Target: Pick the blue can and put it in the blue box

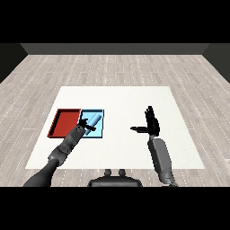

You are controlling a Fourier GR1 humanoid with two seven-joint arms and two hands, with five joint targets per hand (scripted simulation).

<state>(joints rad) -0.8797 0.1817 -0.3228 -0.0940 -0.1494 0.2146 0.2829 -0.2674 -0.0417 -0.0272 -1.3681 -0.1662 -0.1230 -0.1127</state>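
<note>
Blue can point(93, 120): light blue cylinder, lying tilted, long axis running from lower left to upper right, upper end toward the far right corner of the blue tray point(99, 131). Position: over the blue tray's interior, at the fingers of the left hand point(85, 125). Whether it rests on the tray floor cannot be told.

Left hand: black, reaching over the blue tray's near-left part; fingers open beside the can's left side, only the thumb reaching across its lower half.

Right hand point(152, 122): well apart on the right, fingers straight and apart, thumb out to the left, holding nothing.

Red tray point(59, 122): touching the blue tray's left side.

Bench point(126, 101): white, flat. Room: pale wood-plank floor point(112, 67), dark walls.
</note>
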